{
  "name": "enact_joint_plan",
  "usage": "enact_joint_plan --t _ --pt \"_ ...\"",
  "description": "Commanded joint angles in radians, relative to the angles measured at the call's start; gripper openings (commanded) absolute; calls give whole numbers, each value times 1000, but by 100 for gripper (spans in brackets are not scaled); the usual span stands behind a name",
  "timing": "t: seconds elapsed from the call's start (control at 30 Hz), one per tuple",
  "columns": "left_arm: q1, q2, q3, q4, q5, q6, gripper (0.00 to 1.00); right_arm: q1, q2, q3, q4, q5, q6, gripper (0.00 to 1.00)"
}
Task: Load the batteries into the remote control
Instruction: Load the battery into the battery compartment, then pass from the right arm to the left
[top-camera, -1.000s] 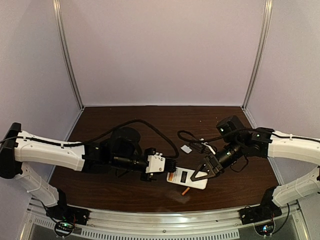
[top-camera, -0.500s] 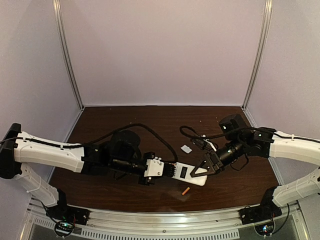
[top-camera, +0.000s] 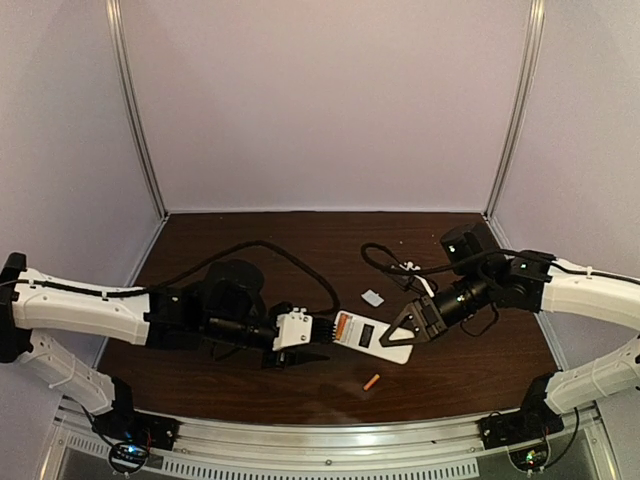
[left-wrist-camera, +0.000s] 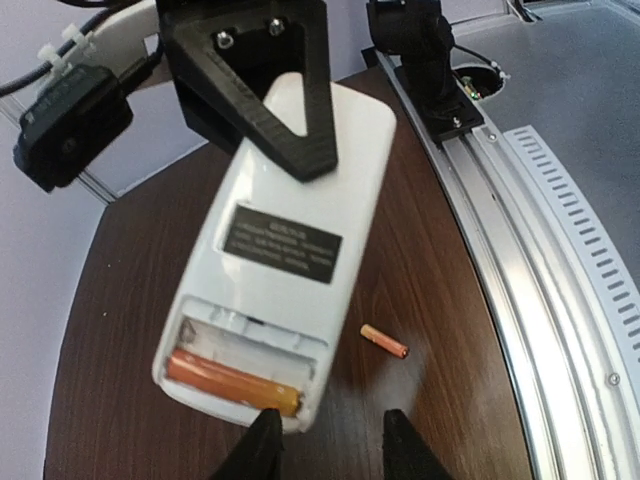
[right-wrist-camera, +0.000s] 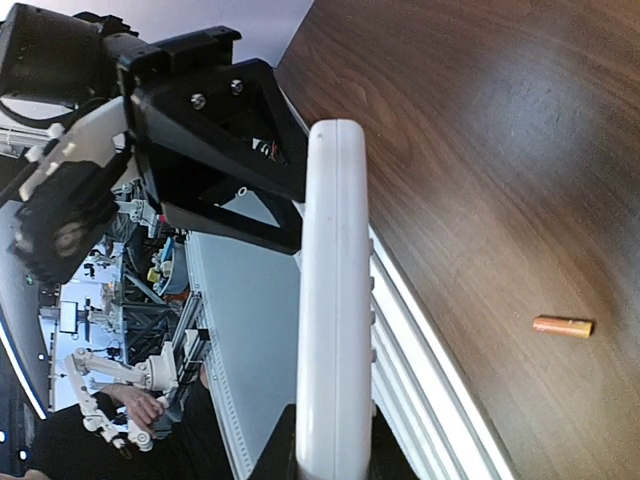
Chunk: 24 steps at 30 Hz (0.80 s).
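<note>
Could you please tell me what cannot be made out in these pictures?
The remote control: button face turned away in left wrist view, edge-on in right wrist view.
Its back label: print blurred, left wrist view.
The seated battery: polarity marks too small, same view.
The left tool: cut off past its fingertips by that view's bottom edge.

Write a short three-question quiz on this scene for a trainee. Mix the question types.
1. True or false: the right pincer is clamped on the remote.
2. Pick one. Where does the loose battery lie? A, on the table; B, on top of the remote; C, in the right pincer.
3. Fill in the number: the remote's open compartment holds ___ of the two batteries.

Key: 1 true; 2 A; 3 one.
</note>
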Motion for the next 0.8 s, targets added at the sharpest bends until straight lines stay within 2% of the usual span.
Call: enact_joint_plan --t 0.0,0.1,0.17,0.3,0.37,0.5,0.77 --pt "32 -111 -67 -121 -49 -151 43 4 -16 71 85 29 -122 0" --pt "32 -193 -85 -39 -54 -223 56 5 2 58 97 86 -128 0" --pt "33 -220 -91 4 -118 -286 65 5 11 59 99 105 -142 0" --pt "35 -200 -48 11 -254 -448 73 5 4 63 117 130 -159 0" --pt "36 -165 -16 10 -263 -532 72 5 3 67 118 145 -163 0" --pt "36 -74 53 1 -256 -628 65 5 11 77 115 156 -164 0" --pt "40 2 93 21 -297 -760 48 7 7 75 116 166 -164 0"
